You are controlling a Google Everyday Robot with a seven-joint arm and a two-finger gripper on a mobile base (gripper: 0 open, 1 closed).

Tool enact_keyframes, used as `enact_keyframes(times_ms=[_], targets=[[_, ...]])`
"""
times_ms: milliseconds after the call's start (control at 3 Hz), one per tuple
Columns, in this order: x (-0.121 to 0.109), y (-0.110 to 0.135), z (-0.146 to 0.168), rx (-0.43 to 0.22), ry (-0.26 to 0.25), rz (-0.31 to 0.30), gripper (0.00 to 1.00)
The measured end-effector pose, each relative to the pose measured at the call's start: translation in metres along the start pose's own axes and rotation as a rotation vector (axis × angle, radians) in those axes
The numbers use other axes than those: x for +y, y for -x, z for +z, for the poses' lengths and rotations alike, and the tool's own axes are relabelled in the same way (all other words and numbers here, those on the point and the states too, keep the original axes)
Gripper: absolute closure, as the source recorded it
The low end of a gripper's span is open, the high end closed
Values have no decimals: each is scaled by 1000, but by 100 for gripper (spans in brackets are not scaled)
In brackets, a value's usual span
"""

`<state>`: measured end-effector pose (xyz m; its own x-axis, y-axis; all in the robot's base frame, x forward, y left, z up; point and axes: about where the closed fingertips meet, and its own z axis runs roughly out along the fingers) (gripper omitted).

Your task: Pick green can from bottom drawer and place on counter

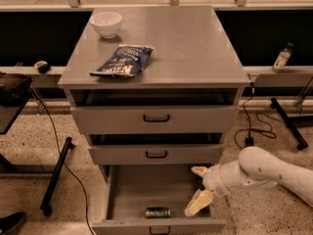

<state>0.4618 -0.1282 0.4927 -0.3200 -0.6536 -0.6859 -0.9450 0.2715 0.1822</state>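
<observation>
The green can (158, 212) lies on its side in the open bottom drawer (127, 190), near the drawer's front wall. My gripper (198, 187) is open and empty. It hangs over the right part of the drawer, to the right of the can and apart from it. One pale finger (198, 203) points down into the drawer, the other (199, 171) sits higher near the drawer's back. The counter (195, 43) is the grey top of the cabinet above.
A blue chip bag (122, 60) and a white bowl (106, 23) sit on the counter's left half. A small bottle (282, 58) stands on a ledge at the right. The two upper drawers are slightly ajar. Cables lie on the floor.
</observation>
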Motion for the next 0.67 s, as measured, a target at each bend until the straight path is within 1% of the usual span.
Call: enact_keyframes(times_ms=[333,667], targets=[[2,-13,19,-6,27,37,0],[-3,-19,28,3,40,71,0]])
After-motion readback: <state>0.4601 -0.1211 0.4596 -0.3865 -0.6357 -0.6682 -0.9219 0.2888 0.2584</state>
